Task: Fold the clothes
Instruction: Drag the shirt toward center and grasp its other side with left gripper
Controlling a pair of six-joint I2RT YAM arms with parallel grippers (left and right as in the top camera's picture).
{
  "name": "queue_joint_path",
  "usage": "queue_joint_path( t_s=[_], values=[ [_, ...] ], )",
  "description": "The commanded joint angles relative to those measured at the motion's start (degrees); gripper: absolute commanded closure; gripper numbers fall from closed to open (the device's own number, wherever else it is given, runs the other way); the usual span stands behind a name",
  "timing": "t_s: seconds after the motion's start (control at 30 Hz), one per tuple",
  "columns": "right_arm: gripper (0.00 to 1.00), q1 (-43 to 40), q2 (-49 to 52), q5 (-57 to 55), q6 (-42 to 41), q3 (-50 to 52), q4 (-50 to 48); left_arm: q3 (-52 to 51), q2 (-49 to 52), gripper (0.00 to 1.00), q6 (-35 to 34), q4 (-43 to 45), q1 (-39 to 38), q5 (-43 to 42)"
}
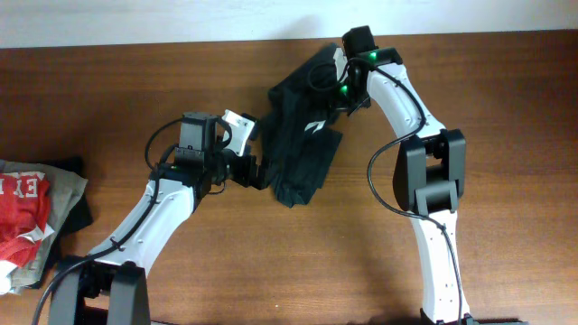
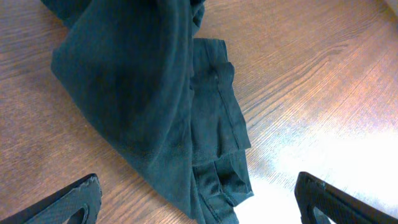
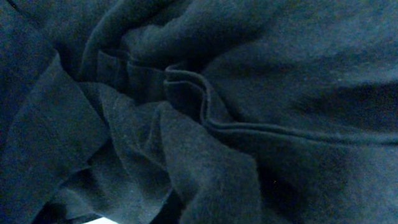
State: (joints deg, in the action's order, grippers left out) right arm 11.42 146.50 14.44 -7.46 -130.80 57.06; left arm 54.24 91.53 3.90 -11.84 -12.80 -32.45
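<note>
**Dark T-shirt bunched mid-table, a gripper at each end**

Near edge, left: a heap of other clothes, with a red garment (image 1: 20,217) bearing white letters lying on a grey-beige garment (image 1: 70,188). It is well apart from the work.

Mid-table: left gripper (image 1: 253,170) is raised at the T-shirt's near-left edge, jaws spread wide and holding nothing. In the left wrist view its fingertips (image 2: 84,194) stand to either side of a folded, stitched hem, with bare table (image 1: 506,99) beside it.

Centre: the T-shirt (image 1: 298,149) lies crumpled in a long bunch running from near-left to far-right. A scrap of white lettering (image 1: 316,125) shows on top.

Far end: right gripper (image 1: 341,97) is down on the shirt's far-right part, jaws shut. The right wrist view is filled with dark folds and a seam. Cannot tell if cloth is pinched.
</note>
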Motion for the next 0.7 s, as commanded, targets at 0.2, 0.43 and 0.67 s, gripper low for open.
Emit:
queue_joint_path(
  t_s=[0.2, 0.43, 0.67],
  values=[
    [0.96, -5.5, -6.0, -13.5, 1.7, -33.0, 23.1, 1.0, 0.2, 0.01, 0.9, -0.3, -0.3, -0.8],
    [0.96, -2.3, -22.4, -11.7, 4.1, -49.2, 26.5, 1.0, 0.2, 0.01, 0.9, -0.5, -0.3, -0.8],
    [0.96, 14.3, -28.8, -14.4, 10.7, -49.2, 25.2, 1.0, 0.4, 0.01, 0.9, 5.7, -0.3, -0.7]
  ],
)
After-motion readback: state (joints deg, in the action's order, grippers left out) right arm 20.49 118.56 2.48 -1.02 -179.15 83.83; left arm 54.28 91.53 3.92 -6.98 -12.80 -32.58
